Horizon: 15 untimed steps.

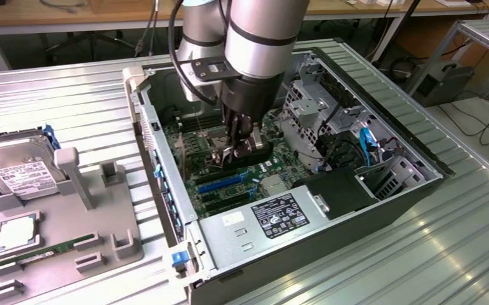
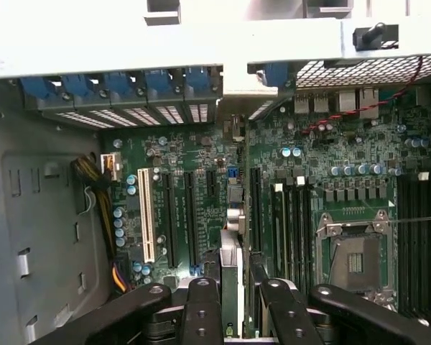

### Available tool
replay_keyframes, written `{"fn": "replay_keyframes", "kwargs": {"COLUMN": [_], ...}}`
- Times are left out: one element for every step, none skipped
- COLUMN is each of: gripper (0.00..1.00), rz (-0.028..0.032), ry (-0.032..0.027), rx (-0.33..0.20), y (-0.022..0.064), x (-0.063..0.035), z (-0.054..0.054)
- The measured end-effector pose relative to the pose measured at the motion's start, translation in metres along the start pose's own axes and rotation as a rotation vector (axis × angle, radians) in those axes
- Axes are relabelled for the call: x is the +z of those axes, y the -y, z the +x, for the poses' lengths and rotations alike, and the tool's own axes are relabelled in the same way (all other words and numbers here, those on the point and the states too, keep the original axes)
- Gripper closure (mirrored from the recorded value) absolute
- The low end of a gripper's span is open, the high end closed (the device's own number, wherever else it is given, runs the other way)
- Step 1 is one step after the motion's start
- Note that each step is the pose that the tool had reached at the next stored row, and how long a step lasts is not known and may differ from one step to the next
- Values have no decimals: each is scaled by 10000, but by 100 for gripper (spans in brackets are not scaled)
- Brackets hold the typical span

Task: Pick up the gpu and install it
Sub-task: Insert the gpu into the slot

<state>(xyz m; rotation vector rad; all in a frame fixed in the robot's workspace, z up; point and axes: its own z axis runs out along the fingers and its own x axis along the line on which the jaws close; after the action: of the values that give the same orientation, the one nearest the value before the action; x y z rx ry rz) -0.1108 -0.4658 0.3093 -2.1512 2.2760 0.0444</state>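
Note:
My gripper (image 1: 242, 147) is down inside the open computer case (image 1: 397, 190), just above the motherboard (image 1: 270, 166). It is shut on the gpu (image 1: 257, 155), a thin black card held on edge over the expansion slots (image 1: 223, 184). In the wrist view the gpu (image 2: 233, 277) appears edge-on between the black fingers (image 2: 202, 305), with its silver bracket end (image 2: 233, 215) pointing toward the case's rear slot covers (image 2: 129, 90). It hangs over the board between the long black slots (image 2: 190, 215) and the memory slots (image 2: 287, 223). I cannot tell whether its lower edge touches a slot.
A power supply (image 1: 266, 219) and drive cage (image 1: 312, 105) crowd the case. The CPU socket (image 2: 355, 259) lies beside the memory slots. Outside, at the exterior view's left, a grey fixture (image 1: 66, 229) carries a hard drive (image 1: 20, 171), a CPU (image 1: 16, 232) and a green RAM stick (image 1: 46, 251).

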Motion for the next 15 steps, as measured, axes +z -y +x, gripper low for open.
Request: {"fn": "replay_keyframes", "kwargs": {"gripper": [74, 74, 74, 74, 74, 74, 74, 74, 74, 74, 74, 74, 74, 74, 74], "rz": [-1, -1, -1, -1, 0, -1, -1, -2, -2, -2, -3, -4, -6, -7, -6], "ry": [-1, -1, -1, -1, 0, -1, -1, -2, -1, 0, -1, -2, -3, -3, -2], "rx": [-1, -1, -1, -1, -1, 0, -1, 0, 0, 1, 0, 0, -1, -2, -5], "y": [0, -1, -3, -3, -3, -4, -4, -6, -9, -13, -17, -21, -24, -25, -26], "x": [27, 45, 63, 82, 100, 118, 135, 150, 163, 174, 184, 190, 193, 196, 199], "z": [-3, -4, -5, -5, -4, -4, -4, -3, -3, -2, -1, -1, 0, 0, 0]}}
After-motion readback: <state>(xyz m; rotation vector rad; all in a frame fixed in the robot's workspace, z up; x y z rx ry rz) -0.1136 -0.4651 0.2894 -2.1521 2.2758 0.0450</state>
